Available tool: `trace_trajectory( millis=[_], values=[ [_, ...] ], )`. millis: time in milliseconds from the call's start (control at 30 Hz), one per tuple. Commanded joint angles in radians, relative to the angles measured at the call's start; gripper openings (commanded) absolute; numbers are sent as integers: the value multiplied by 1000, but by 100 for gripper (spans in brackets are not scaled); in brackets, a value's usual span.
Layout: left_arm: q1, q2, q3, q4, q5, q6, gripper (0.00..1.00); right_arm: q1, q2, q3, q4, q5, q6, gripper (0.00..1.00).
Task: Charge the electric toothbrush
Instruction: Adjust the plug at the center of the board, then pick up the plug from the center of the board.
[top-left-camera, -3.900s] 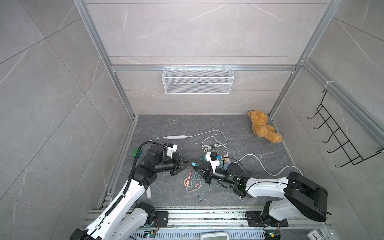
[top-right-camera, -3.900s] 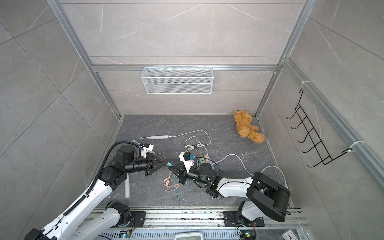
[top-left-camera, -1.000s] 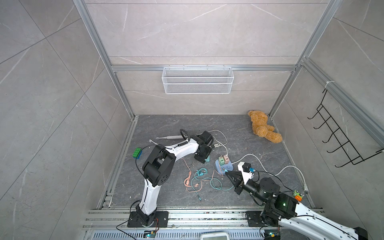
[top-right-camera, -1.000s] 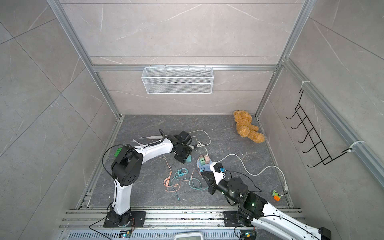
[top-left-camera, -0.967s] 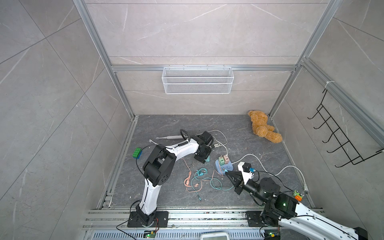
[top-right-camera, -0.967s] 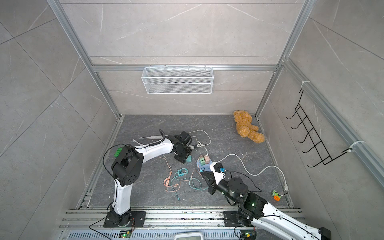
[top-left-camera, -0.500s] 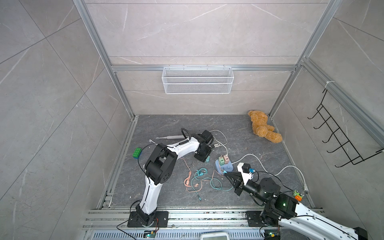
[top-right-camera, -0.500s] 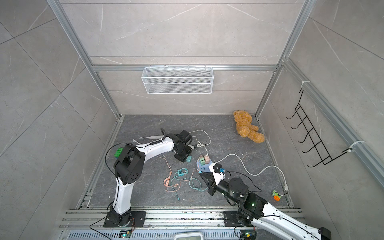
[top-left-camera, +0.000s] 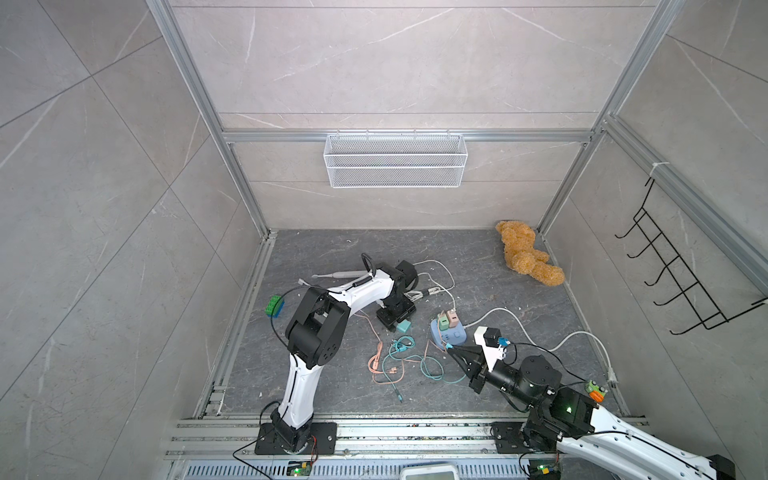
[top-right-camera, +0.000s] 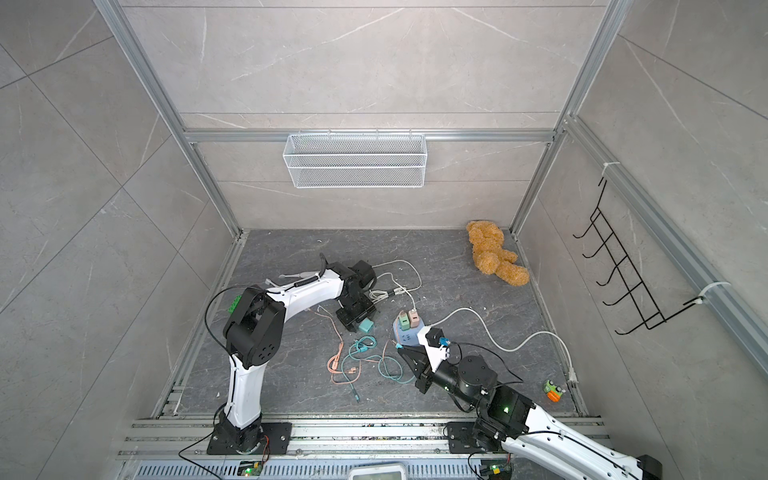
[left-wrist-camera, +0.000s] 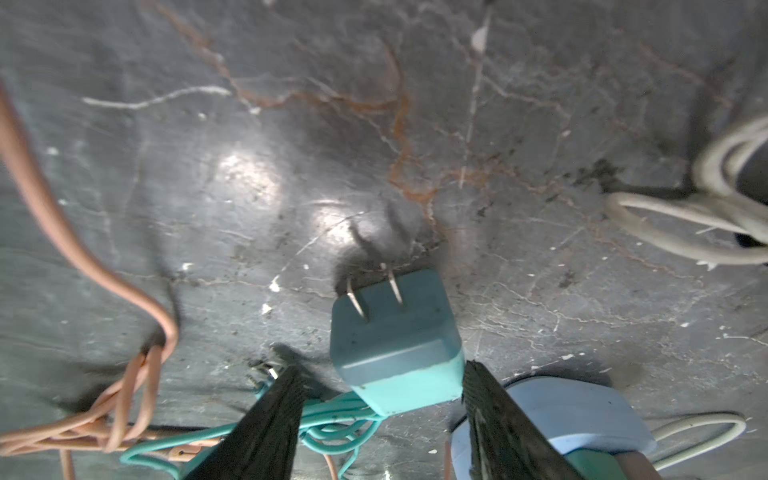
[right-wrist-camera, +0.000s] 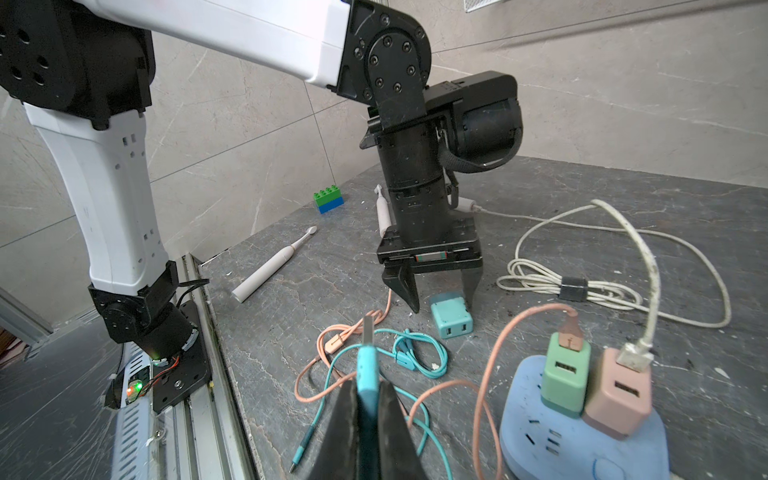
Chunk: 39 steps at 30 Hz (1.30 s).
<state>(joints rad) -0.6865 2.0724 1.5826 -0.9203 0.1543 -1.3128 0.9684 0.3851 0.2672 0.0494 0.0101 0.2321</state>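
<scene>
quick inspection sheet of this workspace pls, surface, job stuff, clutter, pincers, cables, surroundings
surface: dark marbled floor, scattered specks.
job's things: electric toothbrush lies flat, apart from the chargers; teal adapter loose on the floor, not plugged in; power strip holds a green adapter and a pink adapter.
clutter: teddy bear, toy brick, green-orange toy.
pincers: left pincer open, straddling the teal adapter; right pincer shut on the USB plug of the teal cable.
cables: teal cable tangled with salmon cable, which enters the green adapter; white cable, partly bundled, enters the pink adapter.
surroundings: wire basket on the back wall; hook rack on a side wall.
</scene>
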Motion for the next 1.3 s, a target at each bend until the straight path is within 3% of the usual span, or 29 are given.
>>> trace_trajectory(
  millis=[0,133,500,900,1100,1267],
  values=[
    [20,-41,-12,-80,21,79,72,6,1,-6,25,-13,13,0],
    [16,-37,5,-45,47,79,77,7,17,-3,36,-19,9,0],
    [-14,-7,40,-57,-14,114,77,8,37,-7,56,-29,11,0],
    [-32,33,27,-27,-18,115,61,12,32,-7,56,-45,15,0],
    [-16,9,28,-30,-65,120,71,13,38,-8,63,-52,15,0],
    [-15,4,16,-13,-80,103,71,13,62,-6,75,-63,13,0]
  ],
)
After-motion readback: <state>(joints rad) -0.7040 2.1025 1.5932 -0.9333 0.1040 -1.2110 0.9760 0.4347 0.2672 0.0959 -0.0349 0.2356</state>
